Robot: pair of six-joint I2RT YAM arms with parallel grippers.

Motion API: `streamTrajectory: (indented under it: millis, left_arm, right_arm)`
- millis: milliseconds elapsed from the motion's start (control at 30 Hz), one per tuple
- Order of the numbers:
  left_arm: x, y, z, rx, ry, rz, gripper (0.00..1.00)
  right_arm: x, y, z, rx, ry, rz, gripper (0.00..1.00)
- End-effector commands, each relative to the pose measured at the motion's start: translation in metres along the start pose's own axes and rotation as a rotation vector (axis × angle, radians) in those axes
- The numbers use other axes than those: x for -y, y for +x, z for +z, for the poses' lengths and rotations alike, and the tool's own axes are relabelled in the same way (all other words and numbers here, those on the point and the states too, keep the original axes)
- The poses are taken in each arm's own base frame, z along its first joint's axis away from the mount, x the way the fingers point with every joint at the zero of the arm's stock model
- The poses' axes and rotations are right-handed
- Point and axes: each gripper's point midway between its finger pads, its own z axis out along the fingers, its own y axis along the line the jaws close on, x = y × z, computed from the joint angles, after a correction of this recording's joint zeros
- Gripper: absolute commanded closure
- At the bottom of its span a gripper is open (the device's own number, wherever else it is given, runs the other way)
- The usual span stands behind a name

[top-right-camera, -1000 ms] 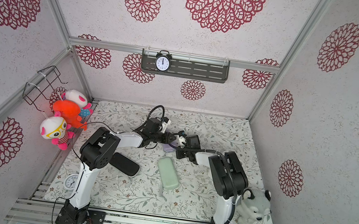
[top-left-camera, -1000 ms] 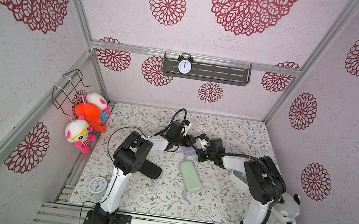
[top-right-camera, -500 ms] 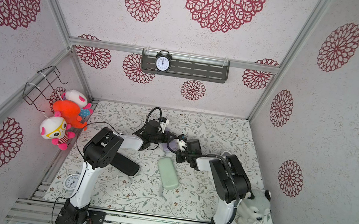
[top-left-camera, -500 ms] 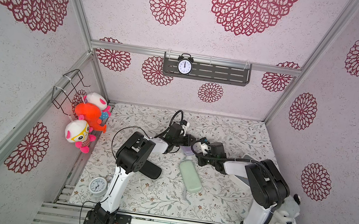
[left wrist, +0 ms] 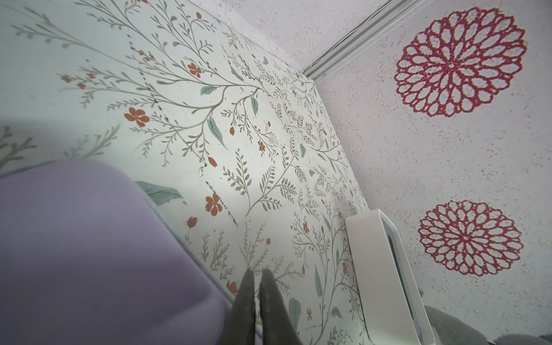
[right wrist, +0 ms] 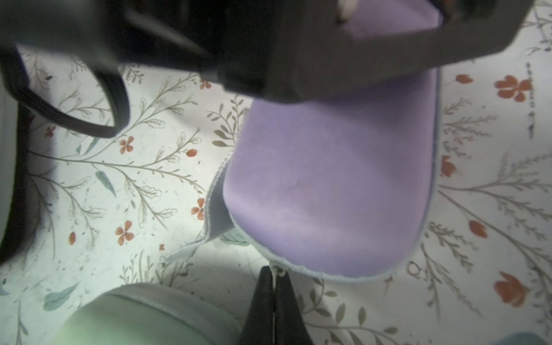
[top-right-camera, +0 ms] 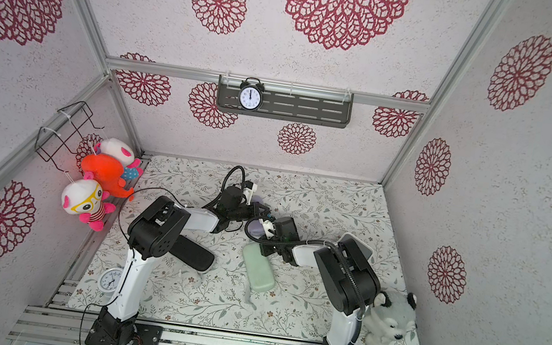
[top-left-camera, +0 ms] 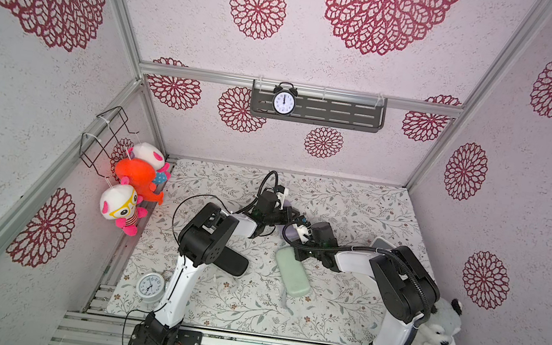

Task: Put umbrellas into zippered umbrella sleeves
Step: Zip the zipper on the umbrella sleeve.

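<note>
Position: lilac sleeve (right wrist: pixel 328 179) lies flat near the middle of the floral table (top-left-camera: pixel 354 206), between the two arms. Left gripper (left wrist: pixel 257 279) sits just beside the sleeve's rounded edge, jaws drawn together to a sliver of a gap, with nothing seen between them. Right gripper (right wrist: pixel 273 276) is at the sleeve's rounded end, jaws pinched tight on what appears to be the small zipper pull (right wrist: pixel 279 270) at the rim. A strip of grey zipper tape (right wrist: pixel 215 206) stands loose along one side of that sleeve. Mint green sleeve (top-left-camera: pixel 292 271) lies closed near the right gripper, toward the front. Black sleeve (top-left-camera: pixel 229 260) lies closed further left — partly under the left arm, apart from the mint green one.
</note>
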Motion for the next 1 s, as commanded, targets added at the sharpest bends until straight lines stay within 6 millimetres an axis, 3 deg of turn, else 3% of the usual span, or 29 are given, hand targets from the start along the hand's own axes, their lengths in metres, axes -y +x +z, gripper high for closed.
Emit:
streamTrajectory:
  millis: [0,100,300,467,533,700,967]
  left_arm:
    - [-0.067,0.060,0.003,-0.125,-0.176,-0.100,0.90]
    - [-0.066,0.059,0.004,-0.116,-0.168,-0.117,0.91]
    - [-0.063,0.052,0.001,-0.074,-0.177,-0.135,0.95]
    - [-0.053,0.050,0.009,-0.062,-0.140,-0.156,0.96]
    - [-0.049,0.047,0.006,-0.063,-0.140,-0.139,0.87]
    - [-0.022,0.030,-0.003,-0.042,-0.100,-0.062,0.48]
    - [-0.006,0.004,-0.004,-0.042,-0.088,0.002,0.44]
  right_arm:
    - [-0.032,-0.038,0.003,0.104,-0.116,-0.020,1.00]
    - [-0.035,-0.043,0.010,0.127,-0.136,0.007,1.00]
    - [0.002,-0.050,0.001,0.181,-0.053,0.109,1.00]
    - [-0.012,-0.063,0.005,0.221,-0.073,0.110,1.00]
    - [-0.001,-0.054,0.000,0.194,-0.025,0.126,1.00]
    - [0.031,-0.040,-0.016,0.176,0.032,0.151,1.00]
    - [0.066,-0.035,-0.020,0.148,0.114,0.138,1.00]
